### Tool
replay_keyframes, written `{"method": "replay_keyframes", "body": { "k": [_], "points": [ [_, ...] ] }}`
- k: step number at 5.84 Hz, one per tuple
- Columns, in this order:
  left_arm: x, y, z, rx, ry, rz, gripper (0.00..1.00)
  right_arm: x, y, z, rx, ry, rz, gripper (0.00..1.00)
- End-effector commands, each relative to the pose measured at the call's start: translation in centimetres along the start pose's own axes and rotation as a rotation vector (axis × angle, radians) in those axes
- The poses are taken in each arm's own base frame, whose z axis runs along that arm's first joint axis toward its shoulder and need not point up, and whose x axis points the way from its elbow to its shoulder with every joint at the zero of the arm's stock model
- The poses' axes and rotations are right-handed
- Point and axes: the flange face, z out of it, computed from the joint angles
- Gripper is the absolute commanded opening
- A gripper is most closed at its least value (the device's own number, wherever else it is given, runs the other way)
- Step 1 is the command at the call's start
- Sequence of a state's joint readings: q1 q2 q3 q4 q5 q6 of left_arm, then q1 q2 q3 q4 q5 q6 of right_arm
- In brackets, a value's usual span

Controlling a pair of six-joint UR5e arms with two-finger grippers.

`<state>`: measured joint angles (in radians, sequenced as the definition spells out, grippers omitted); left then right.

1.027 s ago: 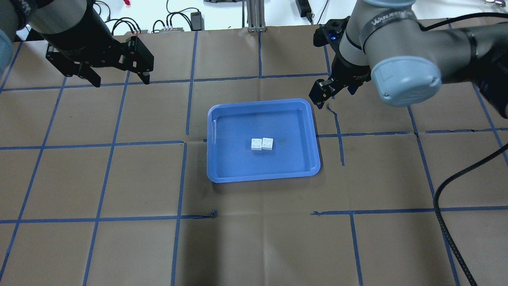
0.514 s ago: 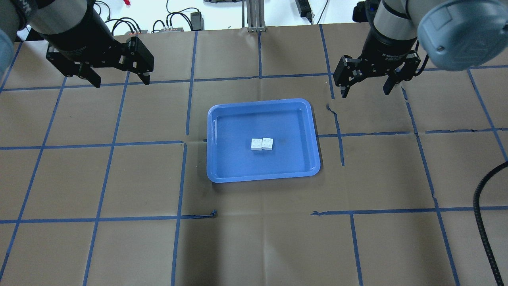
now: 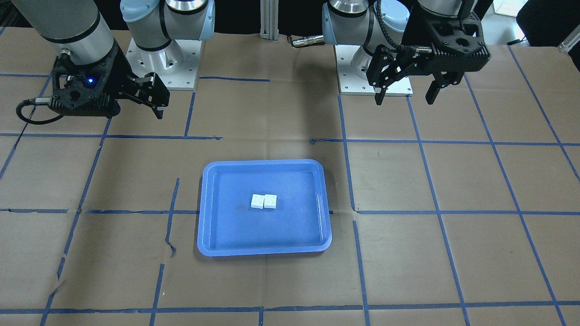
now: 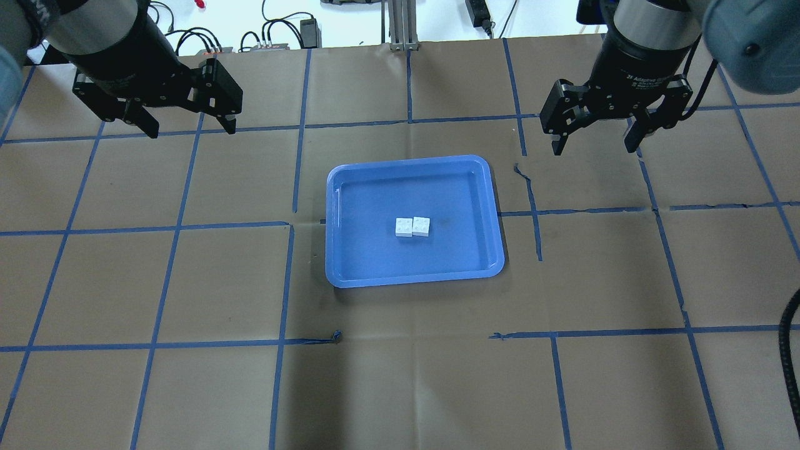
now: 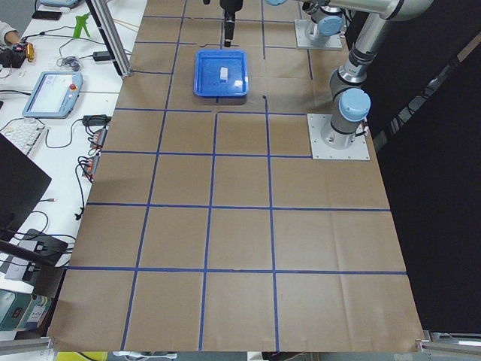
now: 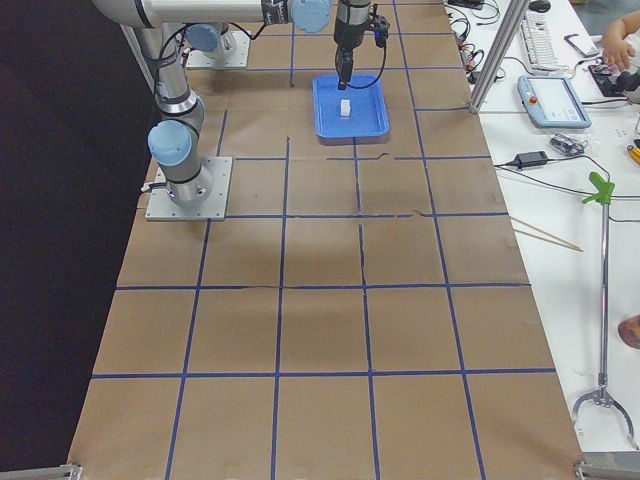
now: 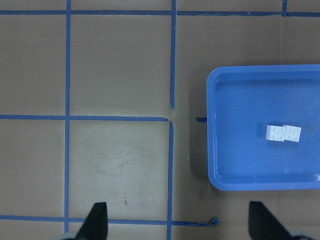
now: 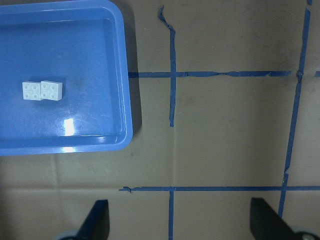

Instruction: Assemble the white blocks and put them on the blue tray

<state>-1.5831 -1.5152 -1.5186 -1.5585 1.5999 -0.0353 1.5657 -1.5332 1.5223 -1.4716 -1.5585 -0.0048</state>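
Sitting near the middle of the large flat blue plastic tray (image 4: pixel 375 200), two small white studded plastic bricks (image 4: pixel 412 227) touch side by side. Beyond, the left gripper (image 4: pixel 190 128) and right gripper (image 4: pixel 594 149) hover wide open and empty. If the bricks merely abut rather than interlock, any nudge would likely part them.
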Motion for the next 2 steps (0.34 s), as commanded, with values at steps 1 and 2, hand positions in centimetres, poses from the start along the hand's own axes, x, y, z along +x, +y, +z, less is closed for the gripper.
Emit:
{"method": "replay_keyframes", "body": {
  "k": [1, 2],
  "points": [
    [0.01, 0.04, -0.06, 0.001, 0.002, 0.0, 0.99, 0.05, 0.04, 0.03, -0.002, 0.0, 0.001, 1.0],
    [0.02, -0.01, 0.02, 0.0, 0.002, 0.0, 0.99, 0.04, 0.0, 0.11, -0.005, -0.002, 0.001, 1.0]
  ]
}}
